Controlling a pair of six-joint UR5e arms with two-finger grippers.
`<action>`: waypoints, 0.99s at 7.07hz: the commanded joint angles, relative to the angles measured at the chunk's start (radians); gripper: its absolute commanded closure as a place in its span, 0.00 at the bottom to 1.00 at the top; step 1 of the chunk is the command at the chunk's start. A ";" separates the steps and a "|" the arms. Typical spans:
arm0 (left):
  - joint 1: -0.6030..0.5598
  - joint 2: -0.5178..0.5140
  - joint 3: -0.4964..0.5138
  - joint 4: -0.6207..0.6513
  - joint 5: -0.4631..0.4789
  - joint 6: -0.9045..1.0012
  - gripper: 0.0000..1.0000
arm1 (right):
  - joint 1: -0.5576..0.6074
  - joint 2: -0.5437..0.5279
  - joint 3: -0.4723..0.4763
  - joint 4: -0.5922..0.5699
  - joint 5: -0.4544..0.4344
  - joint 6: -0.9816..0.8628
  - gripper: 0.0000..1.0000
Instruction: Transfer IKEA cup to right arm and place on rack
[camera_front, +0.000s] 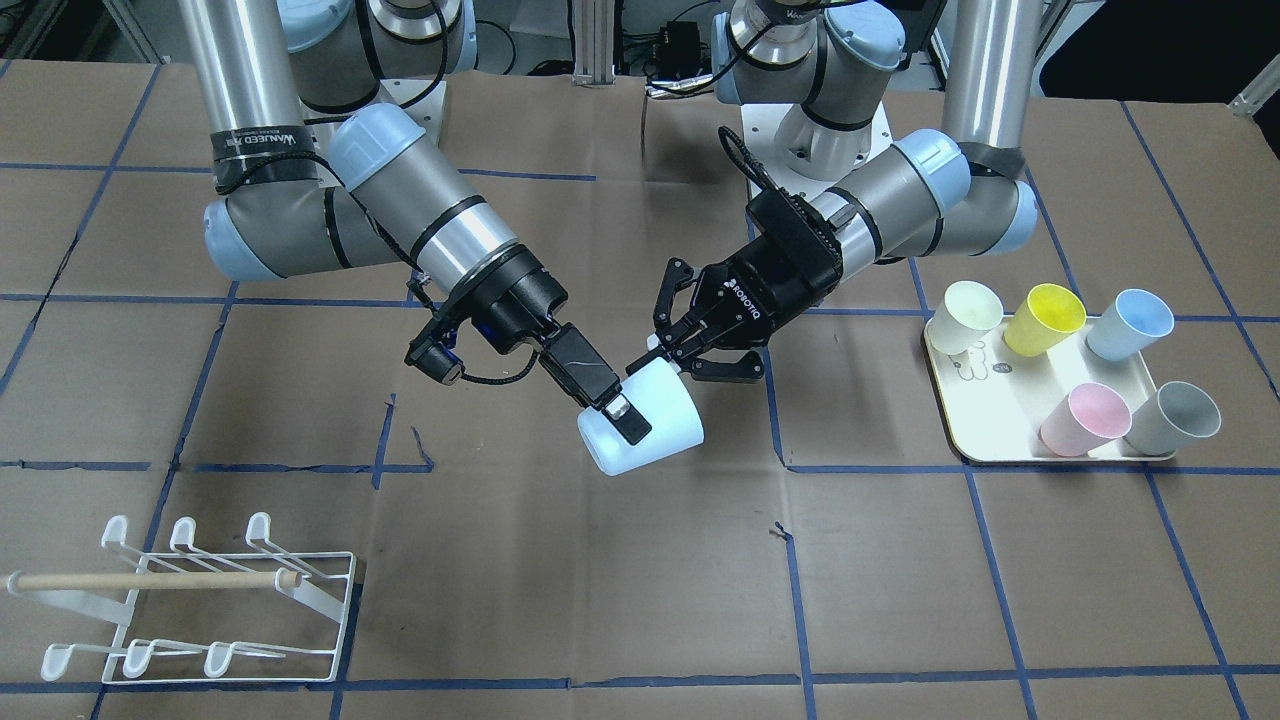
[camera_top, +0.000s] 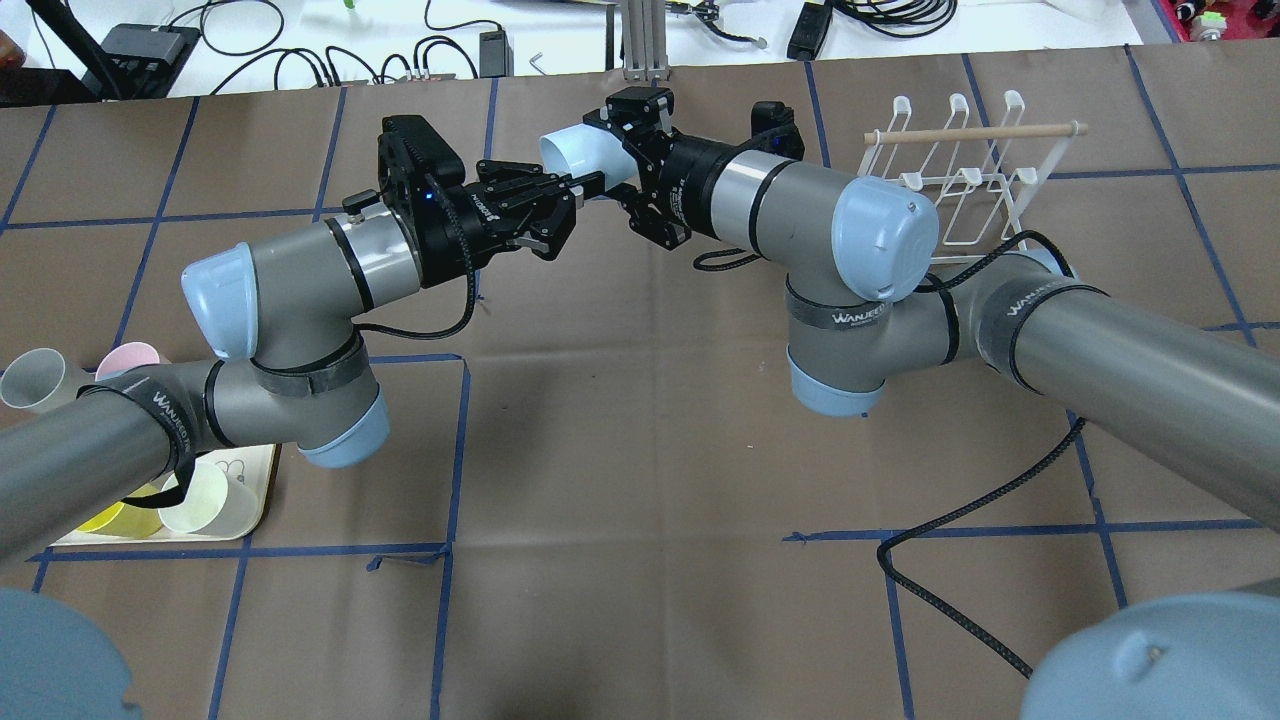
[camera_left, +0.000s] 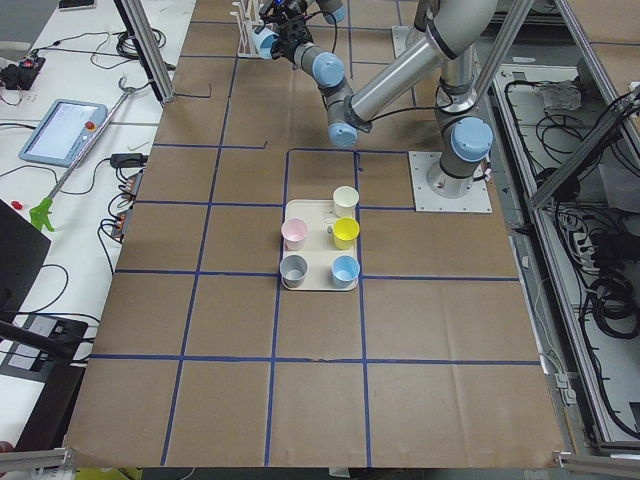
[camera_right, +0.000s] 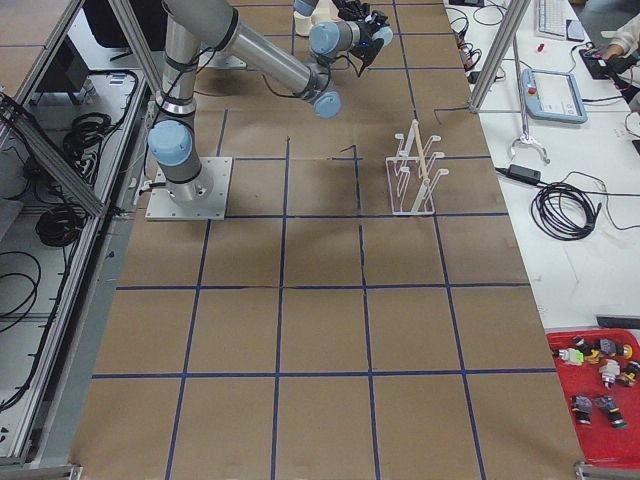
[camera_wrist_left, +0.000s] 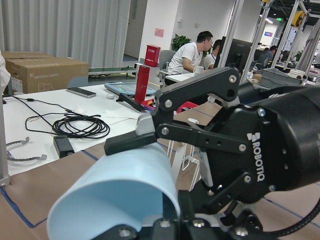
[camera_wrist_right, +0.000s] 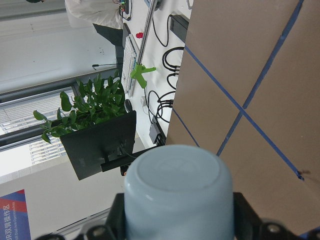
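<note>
The IKEA cup (camera_front: 655, 432) (camera_top: 575, 152), pale blue-white, hangs tilted above the table's middle between both arms. My left gripper is shut on its wall. In the right wrist view the cup (camera_wrist_right: 177, 200) sits between my right gripper's fingers. My right gripper is round the cup's other end, fingertips spread beside it. The left wrist view has the cup (camera_wrist_left: 115, 200) close in front. The white wire rack (camera_front: 200, 600) (camera_top: 960, 180) stands bare on the robot's right.
A cream tray (camera_front: 975, 425) (camera_left: 318, 285) on the robot's left holds several coloured cups. A black cable (camera_top: 950, 545) loops over the table near the right arm's base. Blue tape lines cross the brown table cover.
</note>
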 joint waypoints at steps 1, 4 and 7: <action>0.000 0.000 0.002 0.000 0.010 -0.002 0.72 | 0.000 0.000 0.000 0.001 0.001 0.000 0.43; 0.000 -0.005 0.002 0.001 0.042 -0.014 0.15 | 0.000 -0.003 0.000 -0.001 0.003 0.001 0.48; 0.063 0.011 -0.006 0.040 0.037 -0.017 0.01 | 0.000 -0.001 -0.003 -0.001 0.009 0.001 0.62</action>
